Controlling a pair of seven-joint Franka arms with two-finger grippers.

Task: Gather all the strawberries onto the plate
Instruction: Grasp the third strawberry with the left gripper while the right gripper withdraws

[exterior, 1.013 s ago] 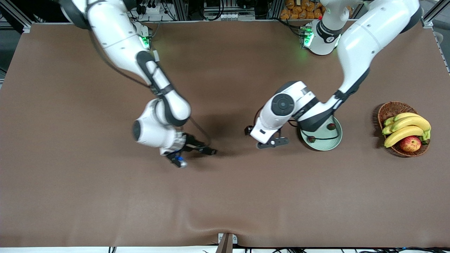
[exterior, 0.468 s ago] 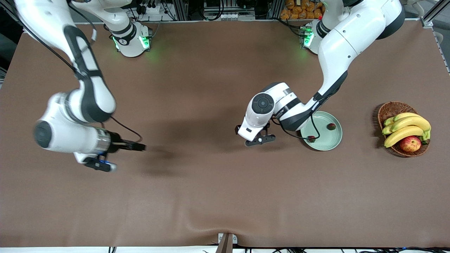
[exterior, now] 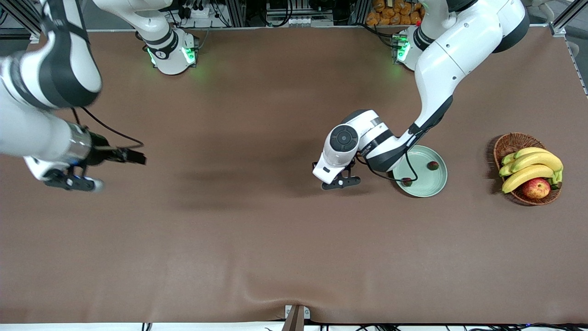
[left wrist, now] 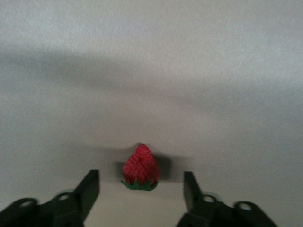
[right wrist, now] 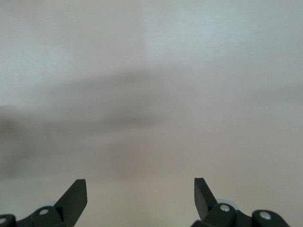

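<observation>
L gripper (left wrist: 141, 189) low on table beside plate (exterior: 434, 183), jaws apart, third strawberry (left wrist: 140, 168) between fingertips, untouched. Center, close gently. Two berries (exterior: 432, 165) on plate. R gripper (right wrist: 140, 194) wide, empty, moves away.

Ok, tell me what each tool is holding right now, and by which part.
Nothing is held. The left tool straddles a strawberry lying on the table beside the plate, fingers apart from it. The right tool is open and empty.

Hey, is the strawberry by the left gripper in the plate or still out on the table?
Out: the strawberry lies on the table, between the left gripper fingers.
</observation>
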